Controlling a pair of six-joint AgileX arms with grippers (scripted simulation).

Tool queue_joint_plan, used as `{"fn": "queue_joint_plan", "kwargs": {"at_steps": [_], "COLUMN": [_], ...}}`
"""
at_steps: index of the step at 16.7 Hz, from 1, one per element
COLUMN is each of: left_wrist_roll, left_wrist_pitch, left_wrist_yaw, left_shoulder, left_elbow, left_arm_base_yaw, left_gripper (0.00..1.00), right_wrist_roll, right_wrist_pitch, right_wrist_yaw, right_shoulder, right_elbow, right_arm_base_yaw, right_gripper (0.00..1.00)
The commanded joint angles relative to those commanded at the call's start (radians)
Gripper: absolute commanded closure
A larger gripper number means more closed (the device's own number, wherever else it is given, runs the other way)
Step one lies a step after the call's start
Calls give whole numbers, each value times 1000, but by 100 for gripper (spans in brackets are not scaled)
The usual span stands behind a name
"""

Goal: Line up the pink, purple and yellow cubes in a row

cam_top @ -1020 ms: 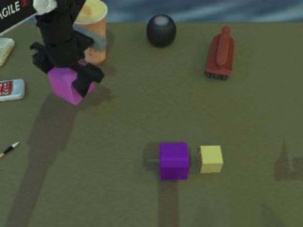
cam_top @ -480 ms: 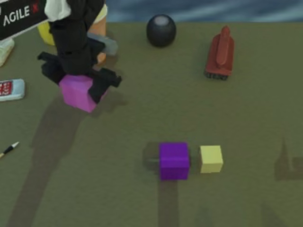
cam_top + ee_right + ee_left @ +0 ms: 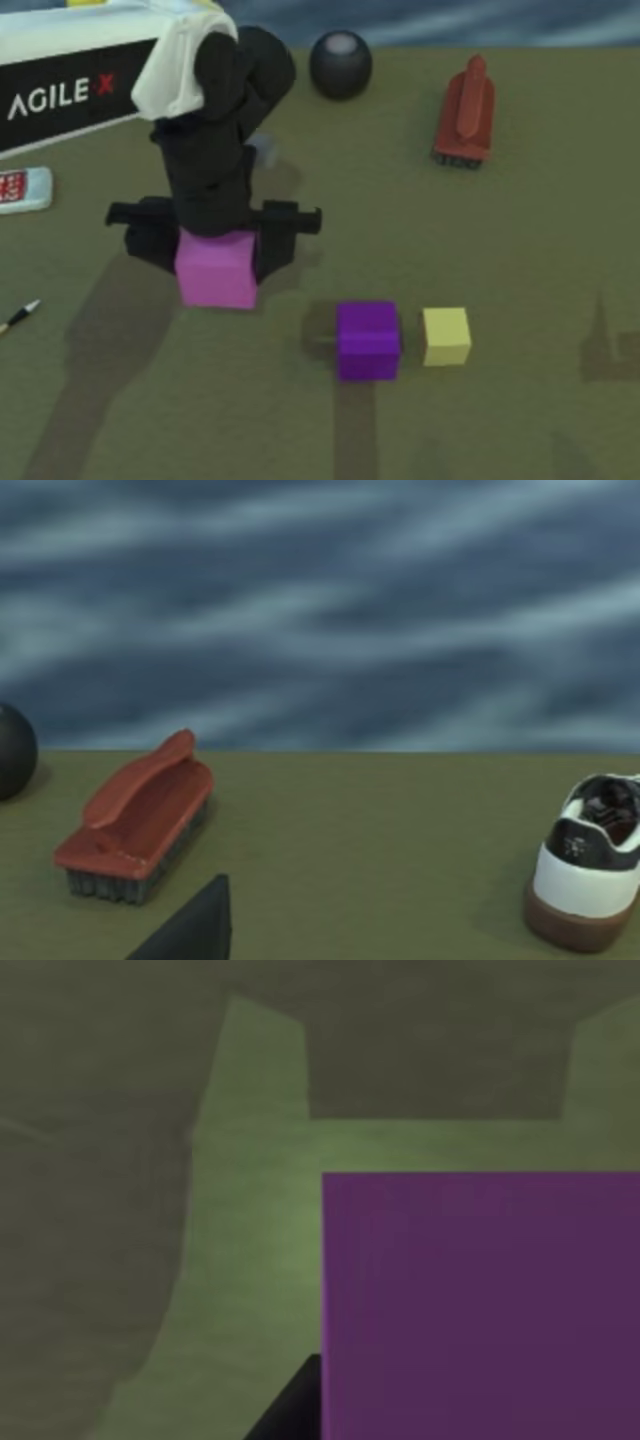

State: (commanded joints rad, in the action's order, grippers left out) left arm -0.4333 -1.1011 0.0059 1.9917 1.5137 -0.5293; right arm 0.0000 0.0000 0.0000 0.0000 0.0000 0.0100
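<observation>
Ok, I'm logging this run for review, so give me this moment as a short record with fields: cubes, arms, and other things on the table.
pink cube: held in the left gripper, to the left of the purple cube and apart from it
purple cube: on the table, close beside the yellow cube
yellow cube: on the table, right end of the pair
right arm: not in the top view
row: not yet complete
other things: black ball, red brush, shoe
</observation>
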Motion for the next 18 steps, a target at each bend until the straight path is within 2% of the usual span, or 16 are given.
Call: {"fn": "queue_joint_plan", "kwargs": {"at_steps": [3,5,11,18], "left_wrist_roll": [-126,-157,-154,-153], "left_wrist_pitch": [29,38,53,283], "left_wrist_yaw": [-1,-2,-2,-1], "left_shoulder": [-74,-96,-87,2], "left_elbow": [-90,-114,-124,-257], "left_arm_base_yaw": [-52,-66,-62,-62], "left_gripper": [100,100,100,100], "right_wrist_roll": [0,0,0,0], "right_wrist_pitch": [0,0,0,0], "right_wrist_yaw": [0,0,0,0], "right_shoulder": [0,0,0,0], "right_elbow": [0,0,0,0], "right_arm_base_yaw": [0,0,0,0], "right_gripper": [0,0,0,0]}}
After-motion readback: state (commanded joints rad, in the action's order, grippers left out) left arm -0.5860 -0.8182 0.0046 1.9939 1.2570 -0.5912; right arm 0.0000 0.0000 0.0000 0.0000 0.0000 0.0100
